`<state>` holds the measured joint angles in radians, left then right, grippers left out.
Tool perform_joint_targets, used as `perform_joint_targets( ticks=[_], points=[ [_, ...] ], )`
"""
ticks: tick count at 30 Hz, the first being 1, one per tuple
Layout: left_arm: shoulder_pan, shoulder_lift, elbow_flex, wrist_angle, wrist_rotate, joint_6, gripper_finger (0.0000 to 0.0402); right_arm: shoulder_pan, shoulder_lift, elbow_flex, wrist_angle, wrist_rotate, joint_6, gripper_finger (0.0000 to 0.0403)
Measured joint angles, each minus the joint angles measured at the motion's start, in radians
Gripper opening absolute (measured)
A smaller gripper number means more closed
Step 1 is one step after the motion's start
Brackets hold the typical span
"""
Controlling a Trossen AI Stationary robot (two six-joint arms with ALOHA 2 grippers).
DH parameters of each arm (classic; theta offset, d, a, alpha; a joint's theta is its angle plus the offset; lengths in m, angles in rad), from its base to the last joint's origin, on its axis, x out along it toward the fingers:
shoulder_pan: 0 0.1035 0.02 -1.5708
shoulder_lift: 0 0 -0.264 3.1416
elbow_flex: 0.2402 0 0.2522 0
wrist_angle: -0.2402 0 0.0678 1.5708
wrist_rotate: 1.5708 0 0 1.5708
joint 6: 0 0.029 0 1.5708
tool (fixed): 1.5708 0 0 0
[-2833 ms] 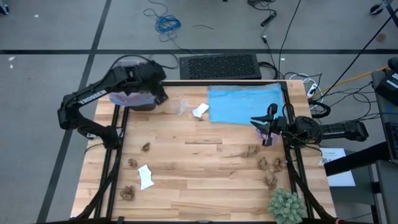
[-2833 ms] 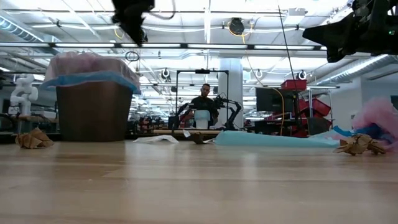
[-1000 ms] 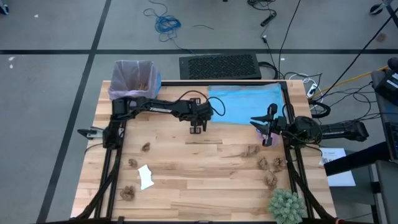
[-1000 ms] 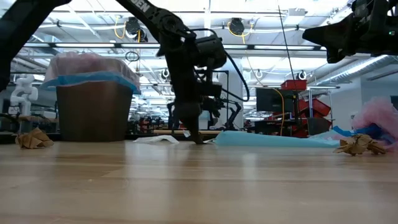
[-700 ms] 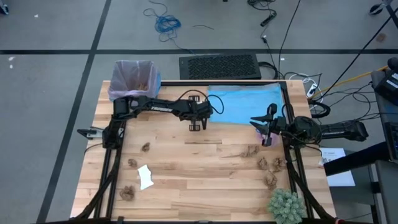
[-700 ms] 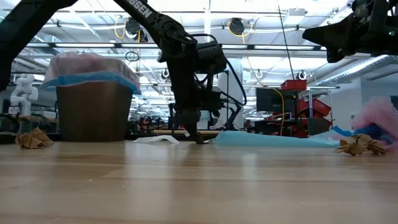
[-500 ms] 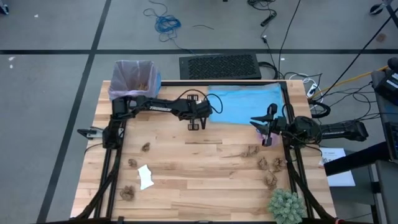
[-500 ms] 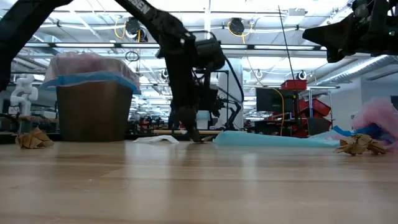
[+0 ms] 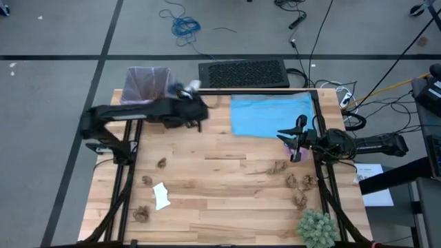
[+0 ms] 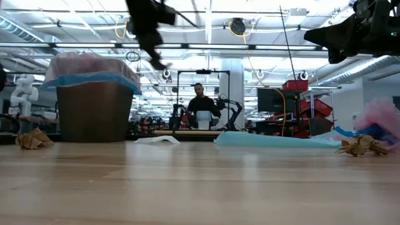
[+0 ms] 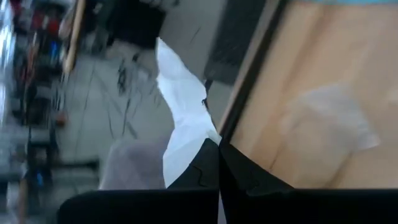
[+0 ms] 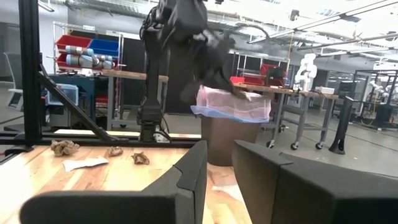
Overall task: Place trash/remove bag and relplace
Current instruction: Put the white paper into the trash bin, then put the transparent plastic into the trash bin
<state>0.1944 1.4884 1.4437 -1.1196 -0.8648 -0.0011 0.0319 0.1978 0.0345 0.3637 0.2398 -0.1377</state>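
Your left gripper [image 9: 195,88], clamped on a white paper scrap [image 11: 183,118], nears the bin [image 9: 146,88]; released early, it could land on the floor.

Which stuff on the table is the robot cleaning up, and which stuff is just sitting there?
For the job:
- white paper scrap pinched in the left gripper
- bin with pink bag
- brown paper wads
- white scrap on the table
- light blue plastic bag

Just lying about:
- green spiky plant
- right gripper, waiting
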Motion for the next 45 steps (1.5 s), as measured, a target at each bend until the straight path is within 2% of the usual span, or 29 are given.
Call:
perform_joint_targets(
  ticks=[4, 7, 11, 16, 20, 26, 30, 33, 36, 39, 43, 45],
  points=[
    [0.074, -0.116, 0.000, -0.160, -0.001, -0.160, 0.0000, 0.000, 0.000, 0.000, 0.001, 0.000, 0.002, 0.0071],
    [0.126, -0.165, 0.000, -0.234, 0.000, -0.221, 0.0000, 0.000, 0.000, 0.000, 0.006, 0.000, 0.002, 0.0071],
    [0.200, -0.181, -0.001, -0.300, 0.075, -0.260, 0.0000, 0.000, 0.000, 0.000, 0.007, 0.000, 0.002, 0.0071],
    [0.295, -0.180, -0.059, -0.310, 0.201, -0.274, 0.0000, 0.000, 0.000, 0.000, 0.007, 0.000, 0.002, 0.0071],
    [0.334, -0.179, -0.112, -0.299, 0.191, -0.249, 0.0008, 0.000, 0.000, 0.000, 0.006, 0.000, 0.002, 0.0071],
    [0.336, -0.180, -0.135, -0.294, 0.198, -0.174, 0.0070, 0.000, 0.000, 0.000, 0.006, -0.001, 0.002, 0.0071],
    [0.333, -0.179, -0.132, -0.295, 0.135, -0.161, 0.0127, 0.000, 0.000, 0.000, 0.006, -0.001, 0.002, 0.0071],
    [0.333, -0.179, -0.099, -0.293, 0.101, -0.114, 0.0163, 0.000, 0.000, 0.000, 0.009, -0.001, 0.000, 0.0071],
    [0.333, -0.179, -0.044, -0.292, 0.117, -0.096, 0.0185, 0.000, 0.000, 0.000, 0.011, -0.001, -0.002, 0.0071],
    [0.313, -0.181, 0.016, -0.254, 0.235, -0.070, 0.0191, 0.000, 0.000, 0.000, 0.012, 0.000, -0.004, 0.0071],
    [0.261, -0.205, 0.040, -0.053, 0.577, 0.035, 0.0192, 0.000, 0.000, 0.000, 0.013, 0.000, -0.007, 0.0071],
    [0.232, -0.209, 0.043, 0.049, 0.690, 0.027, 0.0192, 0.000, 0.000, 0.000, 0.013, -0.001, -0.009, 0.0071]
  ],
)
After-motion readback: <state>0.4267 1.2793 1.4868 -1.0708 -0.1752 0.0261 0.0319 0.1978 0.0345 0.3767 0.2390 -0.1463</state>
